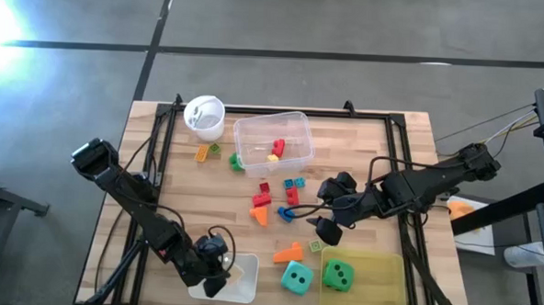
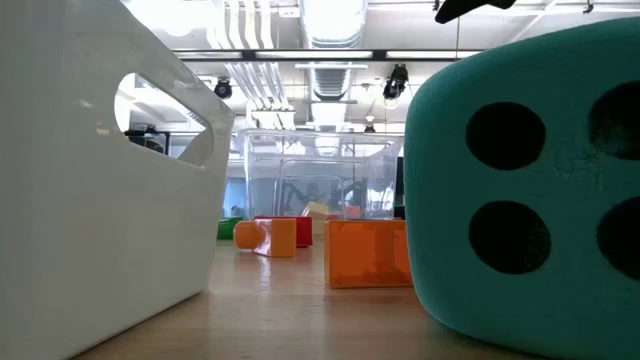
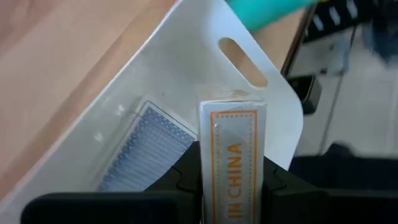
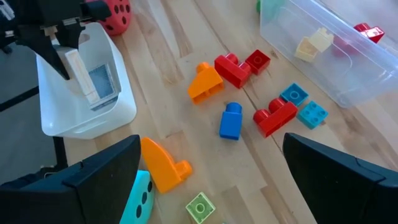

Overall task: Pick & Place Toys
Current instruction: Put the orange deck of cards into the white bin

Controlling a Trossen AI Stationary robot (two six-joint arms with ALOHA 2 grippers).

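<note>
1. Holding a thin wrapped card pack point(image 3: 233, 158) upright between its closed fingers, the left gripper point(image 1: 213, 277) hangs over a white bin point(image 1: 246, 269) at the near edge of the table point(image 1: 151, 179); the pack's lower end reaches into the bin, where a blue-patterned flat piece point(image 3: 149, 146) lies on the floor.
2. The right gripper point(image 1: 327, 210) hovers over the middle of the table with its fingers spread wide and nothing between them.
3. Below and just ahead of it lie loose toys: a blue block point(image 4: 230, 120), an orange block point(image 4: 206, 81), red blocks point(image 4: 235, 67), another red block point(image 4: 275, 117) and two light blue tiles point(image 4: 303, 104).
4. Another orange block point(image 4: 165, 165) and a small green tile point(image 4: 199, 206) lie nearer the table's front.
5. A teal dotted die point(image 1: 295, 278) sits just beside the white bin, and a green dotted die point(image 1: 338, 275) rests on a yellow-green tray point(image 1: 381, 277) next to it.
6. A red dotted die point(image 4: 115, 15) shows beyond the white bin in the right wrist view.
7. A clear tub point(image 1: 272, 143) at the far side holds a red block point(image 1: 279, 147) and a yellow block point(image 1: 274, 157).
8. A white cup point(image 1: 205, 116) stands beside the tub, with small orange and green pieces point(image 1: 207, 151) near it.
</note>
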